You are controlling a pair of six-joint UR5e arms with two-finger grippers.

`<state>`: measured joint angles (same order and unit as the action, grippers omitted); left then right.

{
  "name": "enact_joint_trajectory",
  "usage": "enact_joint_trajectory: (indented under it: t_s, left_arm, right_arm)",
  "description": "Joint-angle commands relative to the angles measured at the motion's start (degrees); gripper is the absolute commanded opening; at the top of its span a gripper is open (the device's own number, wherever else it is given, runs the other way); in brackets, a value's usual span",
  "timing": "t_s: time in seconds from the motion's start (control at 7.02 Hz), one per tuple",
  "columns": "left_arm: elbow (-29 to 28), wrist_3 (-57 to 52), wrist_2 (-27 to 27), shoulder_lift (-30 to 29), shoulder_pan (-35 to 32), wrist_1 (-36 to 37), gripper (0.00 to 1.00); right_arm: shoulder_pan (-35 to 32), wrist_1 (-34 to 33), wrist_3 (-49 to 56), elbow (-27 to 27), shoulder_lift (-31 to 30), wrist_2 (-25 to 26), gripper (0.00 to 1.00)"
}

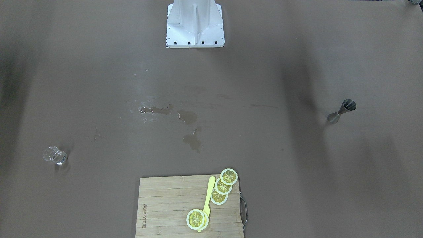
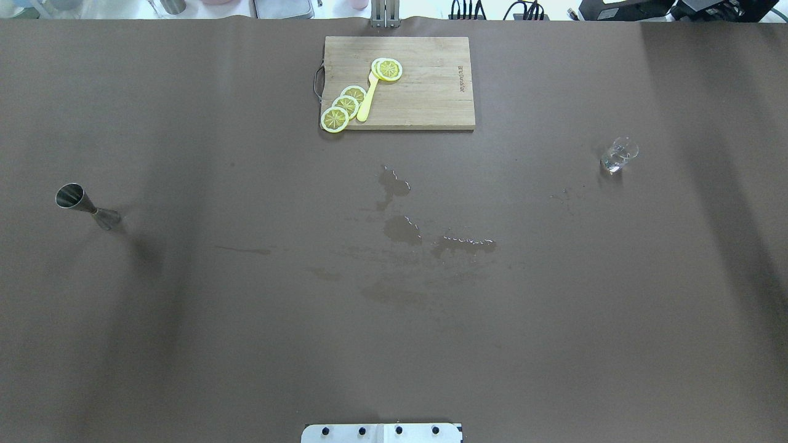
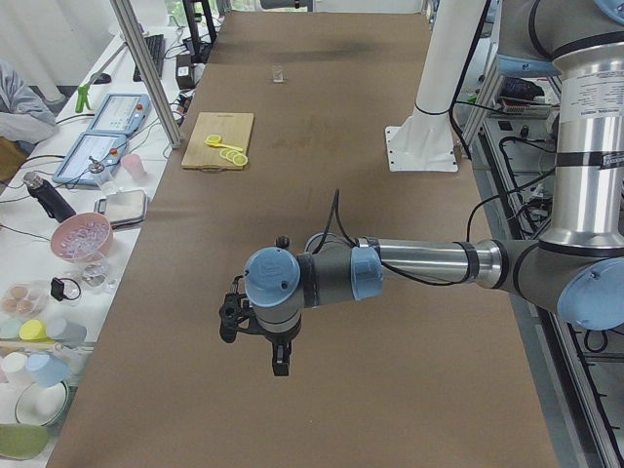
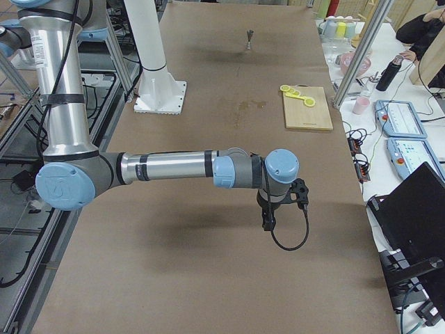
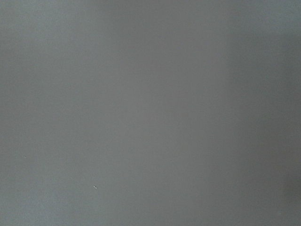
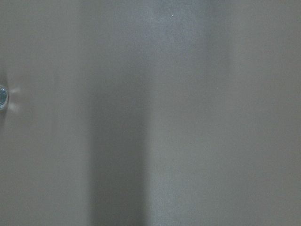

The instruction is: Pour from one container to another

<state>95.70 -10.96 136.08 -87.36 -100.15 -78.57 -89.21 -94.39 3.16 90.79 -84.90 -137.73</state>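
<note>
Closest to the robot, at the worktop's near edge, sits the white base plate. Both arms reach out level over the two ends of the brown worktop, past what the overhead and front cameras cover, with their wrists turned down above bare surface. The left end effector and the right end effector show only in the side views, so I cannot tell whether either is open or closed. The wrist cameras give little but blurred bare surface.

Farther out, around the middle, lie several wet patches, scattered and apart from both vessels.

On the robot's left, well out toward that end, the steel jigger stands upright on one cone, its open mouth up. On the robot's right and a little farther from the base, the small glass cup stands upright. Both stand free, well apart from each other and from the end effectors.

Farthest, against the far edge, lies a wooden cutting board with its metal handle toward the robot's left. Three overlapping lemon slices sit at its near left corner, the nearest one lapping over the edge. A yellow utensil lies just beside them, with more lemon at its far tip.
</note>
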Motion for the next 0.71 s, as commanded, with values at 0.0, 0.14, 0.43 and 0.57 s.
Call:
enact_joint_trajectory:
  t_s: [0.0,0.14,0.43,0.57]
  left_arm:
    - [0.0,0.1,0.0,0.0,0.0,0.0,0.98]
    - [-0.1,0.1,0.0,0.0,0.0,0.0,0.98]
    - [0.0,0.1,-0.1,0.0,0.0,0.0,0.98]
    - [0.3,0.1,0.0,0.0,-0.3,0.0,0.98]
  right_arm:
    - [0.0,0.0,0.0,0.1,0.0,0.0,1.0]
    - [0.0,0.0,-0.1,0.1,0.0,0.0,1.0]
    - [0.0,0.0,-0.1,0.2,0.0,-0.1,1.0]
    - [0.0,0.0,-0.1,0.2,0.0,-0.1,1.0]
